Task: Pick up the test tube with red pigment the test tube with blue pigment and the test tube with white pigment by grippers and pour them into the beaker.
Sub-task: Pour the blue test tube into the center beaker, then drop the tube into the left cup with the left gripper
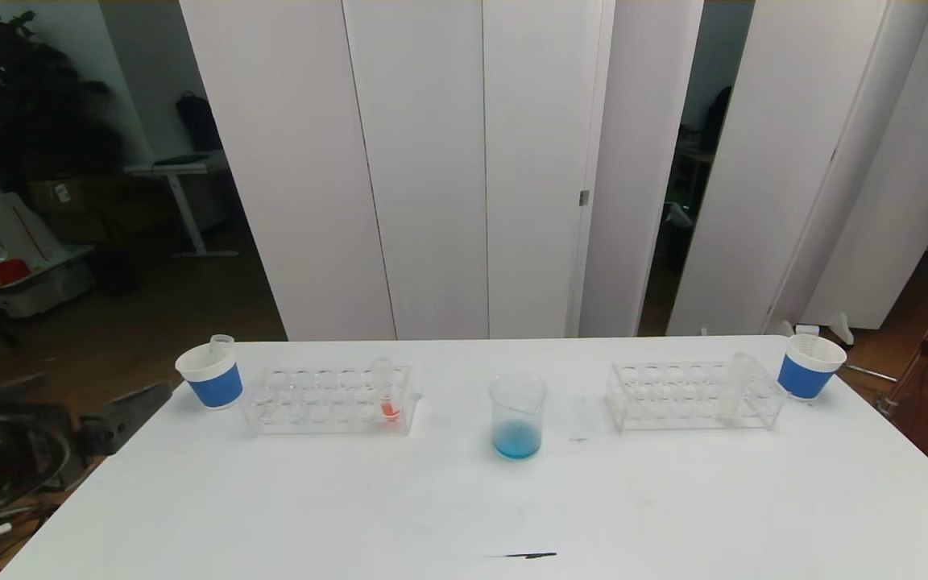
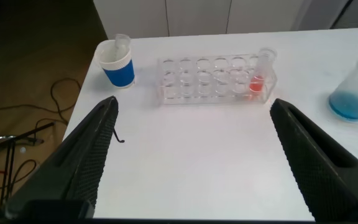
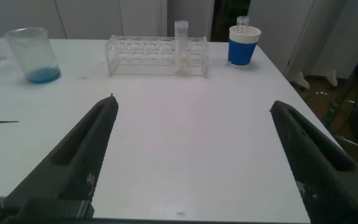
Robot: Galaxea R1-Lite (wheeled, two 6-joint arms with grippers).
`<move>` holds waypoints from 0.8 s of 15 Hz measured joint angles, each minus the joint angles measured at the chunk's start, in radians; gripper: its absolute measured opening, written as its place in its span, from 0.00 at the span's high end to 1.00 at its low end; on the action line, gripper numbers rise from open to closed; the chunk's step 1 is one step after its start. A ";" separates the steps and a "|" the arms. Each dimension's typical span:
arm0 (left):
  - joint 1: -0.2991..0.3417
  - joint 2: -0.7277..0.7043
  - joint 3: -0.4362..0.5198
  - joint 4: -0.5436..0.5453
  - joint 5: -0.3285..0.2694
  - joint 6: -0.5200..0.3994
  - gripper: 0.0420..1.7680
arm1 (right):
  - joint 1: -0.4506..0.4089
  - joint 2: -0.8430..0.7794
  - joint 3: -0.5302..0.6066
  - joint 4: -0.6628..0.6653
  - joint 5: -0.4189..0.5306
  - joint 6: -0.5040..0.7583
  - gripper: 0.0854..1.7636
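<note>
Beaker (image 1: 517, 415): blue liquid inside | no legible markings | left claw (image 2: 191, 155) open

We held our left end effector (image 2: 191, 155) and right end effector (image 3: 194, 158) low, fingers spread wide, gripping nothing.

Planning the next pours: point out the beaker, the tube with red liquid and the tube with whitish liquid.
beaker (image 1: 517, 415): head view, on its clear front wall above the blue liquid.
tube with red liquid (image 1: 388, 395): head view, on its lower part in the left rack.
tube with whitish liquid (image 3: 181, 46): right wrist view, on its mid-body.
</note>
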 joint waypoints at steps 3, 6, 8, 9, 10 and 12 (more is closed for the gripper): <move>-0.031 -0.233 0.092 0.129 -0.017 0.000 0.01 | -0.001 0.000 0.000 0.000 0.000 0.000 0.01; -0.047 -0.434 0.210 0.190 -0.022 0.000 0.01 | 0.000 0.000 0.000 0.000 0.000 0.000 0.01; -0.048 -0.554 0.288 0.199 -0.021 0.000 0.01 | 0.000 0.000 0.000 0.000 0.000 0.000 0.01; -0.048 -0.615 0.329 0.203 -0.022 0.000 0.01 | 0.000 0.000 0.000 0.000 0.000 0.000 0.01; -0.043 -0.664 0.367 0.203 -0.026 0.001 0.01 | 0.000 0.000 0.000 0.000 0.000 0.001 0.01; -0.027 -0.732 0.419 0.205 -0.048 0.001 0.01 | 0.000 0.000 0.000 0.000 0.000 0.000 0.01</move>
